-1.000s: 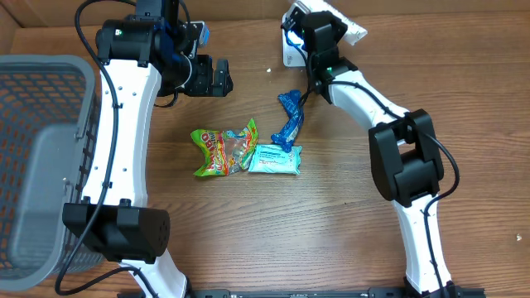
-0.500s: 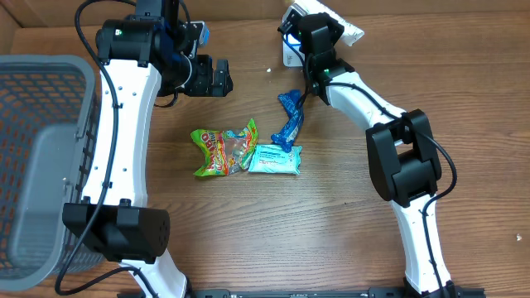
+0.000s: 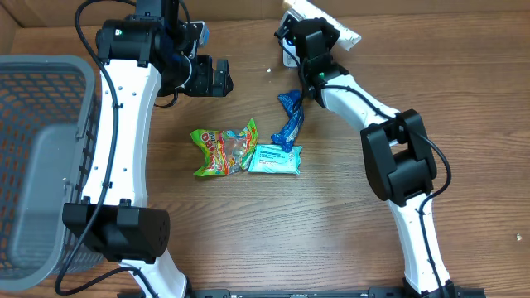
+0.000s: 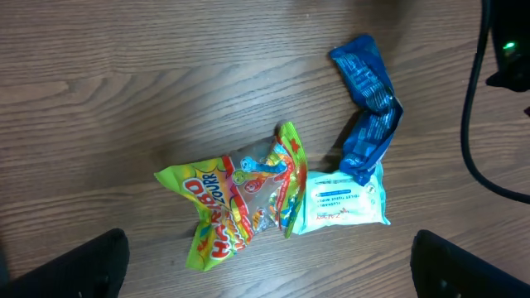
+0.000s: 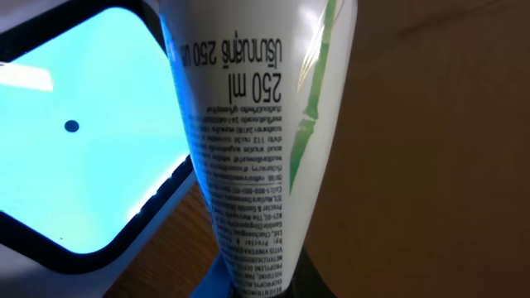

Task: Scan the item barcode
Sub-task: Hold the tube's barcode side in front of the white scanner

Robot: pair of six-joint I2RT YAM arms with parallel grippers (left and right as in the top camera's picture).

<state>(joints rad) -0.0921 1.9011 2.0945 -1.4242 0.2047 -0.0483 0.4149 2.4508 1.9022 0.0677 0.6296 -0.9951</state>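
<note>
My right tool (image 5: pixel 255 286) is clamping the white tube (image 5: pixel 257 124) by its narrow end, and I'm holding it just beside the scanner (image 5: pixel 74 141) with its window glowing blue. My left tool (image 3: pixel 217 77) is hanging wide open above the surface (image 4: pixel 124 91), over the candy bag (image 4: pixel 240 199).

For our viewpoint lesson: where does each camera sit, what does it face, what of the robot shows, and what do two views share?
Overhead: above the table, facing down; left arm, right arm, basket.
Left wrist: on left arm, facing the table; open left claw at bottom corners.
Right wrist: on right arm, close on tube and lit scanner; right claw at bottom.
Shared: overhead and left wrist both show candy bag, wipes, blue wrapper.
</note>
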